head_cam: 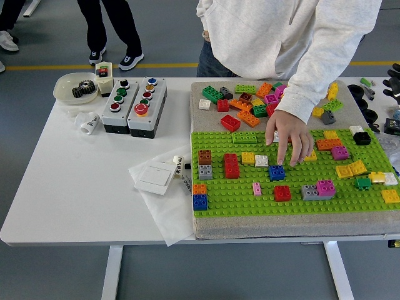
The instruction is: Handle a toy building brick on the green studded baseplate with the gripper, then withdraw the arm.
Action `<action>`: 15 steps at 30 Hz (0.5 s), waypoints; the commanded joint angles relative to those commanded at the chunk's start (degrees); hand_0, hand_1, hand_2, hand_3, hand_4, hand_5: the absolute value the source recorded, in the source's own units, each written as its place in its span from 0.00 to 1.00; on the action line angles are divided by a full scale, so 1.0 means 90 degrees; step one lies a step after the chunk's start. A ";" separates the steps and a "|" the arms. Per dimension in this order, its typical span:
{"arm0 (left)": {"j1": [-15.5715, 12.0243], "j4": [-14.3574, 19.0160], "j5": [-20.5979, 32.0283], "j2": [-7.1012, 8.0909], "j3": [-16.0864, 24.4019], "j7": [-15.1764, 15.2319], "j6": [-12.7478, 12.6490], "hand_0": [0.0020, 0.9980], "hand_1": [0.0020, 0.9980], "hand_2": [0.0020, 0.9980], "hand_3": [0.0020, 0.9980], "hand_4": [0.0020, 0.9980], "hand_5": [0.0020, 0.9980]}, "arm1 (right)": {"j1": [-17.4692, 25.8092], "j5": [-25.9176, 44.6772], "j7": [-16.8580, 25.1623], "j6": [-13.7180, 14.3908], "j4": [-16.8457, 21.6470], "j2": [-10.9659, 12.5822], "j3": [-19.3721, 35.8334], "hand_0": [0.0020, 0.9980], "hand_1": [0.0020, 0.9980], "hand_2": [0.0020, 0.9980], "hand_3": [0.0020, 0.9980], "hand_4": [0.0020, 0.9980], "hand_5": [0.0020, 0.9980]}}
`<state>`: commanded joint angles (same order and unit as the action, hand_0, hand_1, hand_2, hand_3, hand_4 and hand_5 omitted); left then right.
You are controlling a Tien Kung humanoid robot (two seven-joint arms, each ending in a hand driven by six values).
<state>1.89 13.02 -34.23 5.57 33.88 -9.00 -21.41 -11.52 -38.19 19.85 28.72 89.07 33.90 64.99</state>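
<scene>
The green studded baseplate [250, 194] lies on a grey mat at the table's right and carries many scattered bricks. A magenta brick [325, 186] sits against a grey brick [309, 192] near the plate's front right, with nothing touching them. My right hand [394, 76] shows only as a black sliver at the picture's right edge, well off the plate. A person's hand [288, 139] reaches down over the plate's middle, fingertips by a blue brick [277, 172] and a white brick [261, 160]. My left arm is out of view.
Loose bricks [247, 100] lie heaped on the mat behind the plate. Two button boxes [134, 104] and a bowl of gears [78, 88] stand at the back left. A white switch [154, 178] rests on paper left of the plate. Black parts [369, 112] lie at the right edge.
</scene>
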 joint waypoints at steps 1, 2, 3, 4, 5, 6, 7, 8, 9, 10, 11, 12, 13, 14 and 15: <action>0.0001 0.0000 0.0000 0.0000 -0.0001 0.0001 0.0000 0.74 0.75 0.81 0.62 0.64 0.63 | 0.0010 0.0290 0.0027 -0.0018 -0.0007 -0.0005 0.0004 0.81 0.79 0.83 0.84 1.00 0.82; 0.0003 0.0000 0.0003 0.0000 -0.0002 0.0001 0.0000 0.74 0.75 0.81 0.62 0.64 0.63 | 0.0022 0.0538 0.0066 -0.0081 -0.0017 -0.0010 0.0011 0.81 0.79 0.83 0.84 1.00 0.82; 0.0003 0.0000 0.0004 0.0000 -0.0002 0.0002 0.0000 0.74 0.76 0.81 0.62 0.65 0.63 | 0.0027 0.0786 0.0082 -0.0107 -0.0020 -0.0012 0.0014 0.81 0.79 0.83 0.84 1.00 0.85; 0.0006 0.0000 0.0003 0.0001 -0.0004 0.0001 0.0001 0.74 0.76 0.81 0.62 0.65 0.63 | 0.0039 0.1076 0.0057 -0.0106 -0.0030 -0.0007 0.0017 0.81 0.79 0.83 0.84 1.00 0.85; 0.0007 0.0000 0.0003 0.0001 -0.0005 0.0000 0.0001 0.74 0.76 0.81 0.62 0.65 0.63 | 0.0044 0.1358 0.0047 -0.0105 -0.0034 -0.0005 0.0018 0.81 0.79 0.83 0.84 1.00 0.85; 0.0009 0.0001 0.0002 0.0002 -0.0005 -0.0001 0.0002 0.74 0.76 0.81 0.62 0.65 0.63 | 0.0057 0.1520 0.0011 -0.0061 -0.0047 0.0001 0.0017 0.81 0.79 0.83 0.84 1.00 0.85; 0.0010 0.0001 0.0002 0.0002 -0.0005 -0.0002 0.0002 0.74 0.76 0.81 0.62 0.65 0.63 | 0.0063 0.1552 -0.0019 -0.0029 -0.0055 0.0005 0.0018 0.81 0.79 0.83 0.84 1.00 0.85; 0.0010 0.0000 0.0004 0.0001 -0.0005 -0.0002 0.0000 0.74 0.76 0.81 0.62 0.65 0.63 | 0.0069 0.1321 -0.0147 0.0031 -0.0067 0.0013 0.0020 0.81 0.79 0.83 0.84 1.00 0.85; 0.0010 0.0000 0.0005 0.0000 -0.0005 -0.0002 -0.0001 0.75 0.76 0.81 0.62 0.65 0.63 | 0.0069 0.1182 -0.0214 0.0062 -0.0073 0.0021 0.0014 0.80 0.77 0.80 0.83 1.00 0.68; 0.0011 0.0001 0.0008 0.0000 -0.0009 -0.0002 -0.0001 0.75 0.76 0.81 0.62 0.65 0.63 | 0.0066 0.0941 -0.0358 0.0113 -0.0083 0.0043 -0.0006 0.80 0.77 0.80 0.83 1.00 0.68; 0.0011 0.0000 0.0010 -0.0001 -0.0010 -0.0001 -0.0002 0.75 0.76 0.81 0.62 0.65 0.63 | 0.0058 0.0715 -0.0482 0.0146 -0.0089 0.0067 -0.0038 0.80 0.77 0.80 0.83 1.00 0.68; 0.0011 0.0000 0.0012 -0.0001 -0.0010 0.0000 -0.0002 0.75 0.76 0.81 0.62 0.65 0.63 | 0.0049 0.0426 -0.0631 0.0168 -0.0092 0.0087 -0.0067 0.80 0.77 0.80 0.83 1.00 0.68; 0.0011 -0.0001 0.0007 -0.0002 -0.0006 -0.0001 -0.0002 0.75 0.76 0.81 0.62 0.65 0.63 | 0.0037 0.0138 -0.0739 0.0177 -0.0092 0.0107 -0.0100 0.80 0.77 0.80 0.83 1.00 0.68; 0.0011 -0.0002 0.0002 -0.0002 -0.0003 -0.0002 -0.0002 0.75 0.76 0.81 0.62 0.65 0.63 | 0.0027 -0.0102 -0.0835 0.0182 -0.0091 0.0123 -0.0127 0.80 0.77 0.80 0.83 1.00 0.68; 0.0011 -0.0003 0.0003 -0.0003 -0.0002 -0.0001 -0.0001 0.75 0.76 0.81 0.62 0.65 0.63 | 0.0011 -0.0392 -0.0957 0.0210 -0.0080 0.0142 -0.0164 0.77 0.75 0.77 0.81 1.00 0.54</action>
<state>1.99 12.99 -34.20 5.55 33.86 -9.01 -21.42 -11.42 -41.72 11.23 30.60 88.35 35.18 63.52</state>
